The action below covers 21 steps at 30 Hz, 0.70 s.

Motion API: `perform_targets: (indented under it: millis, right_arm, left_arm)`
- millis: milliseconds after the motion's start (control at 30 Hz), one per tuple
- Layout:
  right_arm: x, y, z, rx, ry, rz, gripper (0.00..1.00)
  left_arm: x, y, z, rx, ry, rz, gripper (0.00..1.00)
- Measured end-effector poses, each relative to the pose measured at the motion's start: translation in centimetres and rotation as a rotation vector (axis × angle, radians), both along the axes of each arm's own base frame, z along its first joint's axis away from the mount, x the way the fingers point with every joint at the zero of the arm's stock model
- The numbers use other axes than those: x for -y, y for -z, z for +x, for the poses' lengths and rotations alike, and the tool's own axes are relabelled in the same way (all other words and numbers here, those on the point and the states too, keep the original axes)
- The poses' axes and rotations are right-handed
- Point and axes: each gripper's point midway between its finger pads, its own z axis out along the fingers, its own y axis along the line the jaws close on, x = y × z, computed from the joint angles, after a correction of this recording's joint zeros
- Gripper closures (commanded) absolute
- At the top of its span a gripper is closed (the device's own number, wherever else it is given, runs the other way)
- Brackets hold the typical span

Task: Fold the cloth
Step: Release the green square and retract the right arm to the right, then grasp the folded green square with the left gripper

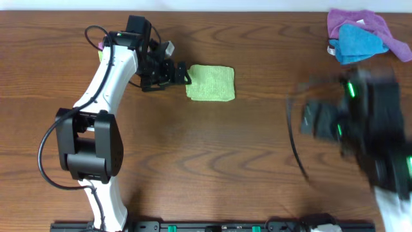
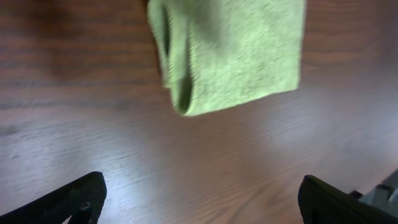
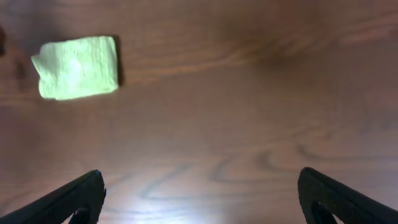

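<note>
The left arm [image 1: 106, 84] rises from its base at the near left edge of the table [image 1: 212, 161]. It bends at the black elbow and reaches away and rightward, so the wrist lies low over the far left part of the wood. The left gripper [image 1: 183, 74] points right, with its tips just beside the left edge of the cloth [image 1: 211, 82]. In the left wrist view its two dark fingers [image 2: 74, 199] sit at the bottom corners, spread wide with only bare wood between them. The cloth lies ahead of them, apart from both, so this gripper holds nothing.

The cloth rests flat on the table, a little left of centre and toward the far side. It is folded into a small, nearly square packet of lime yellow-green terry. The edge nearest the left gripper is a soft, rounded fold with layers gaping slightly, and the other sides look straight and even.

The right arm [image 1: 376, 129] stands on the right side of the table, well apart from the cloth. It is smeared by blur in the overhead view, so its pose is hard to read. The right gripper [image 1: 315, 119] faces left. The right wrist view shows its fingers [image 3: 74, 199] spread wide over bare wood and holding nothing, with the cloth far off at upper left.

At the far right corner lie a purple cloth [image 1: 351, 19] and a blue cloth [image 1: 359, 44], bunched together.
</note>
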Motion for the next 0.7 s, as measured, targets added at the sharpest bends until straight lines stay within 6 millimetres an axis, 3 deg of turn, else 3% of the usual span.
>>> perform_targets:
  millis: [33, 167, 300, 467, 700]
  right_arm:
    - [0.3, 0.4, -2.1, 0.031, 0.004, 0.009, 0.01]
    - [0.7, 1.0, -6.9, 0.159, -0.004, 0.057, 0.01]
    - [0.8, 1.6, -9.5, 0.245, -0.005, 0.099, 0.01]
    - [0.7, 2.6, -10.0, 0.256, 0.006, 0.129, 0.01]
    - [0.6, 1.8, -9.2, 0.301, 0.011, 0.145, 0.01]
  left_arm:
    - [-0.2, 0.2, -0.2, -0.005, 0.001, 0.017, 0.00]
    - [-0.2, 0.5, 0.3, 0.021, 0.006, 0.049, 0.00]
    - [-0.1, 1.6, 1.3, 0.080, 0.005, 0.055, 0.02]
    - [-0.1, 3.4, 2.0, 0.118, -0.009, 0.052, 0.05]
    - [0.8, 4.6, 3.3, 0.172, -0.059, -0.013, 0.05]
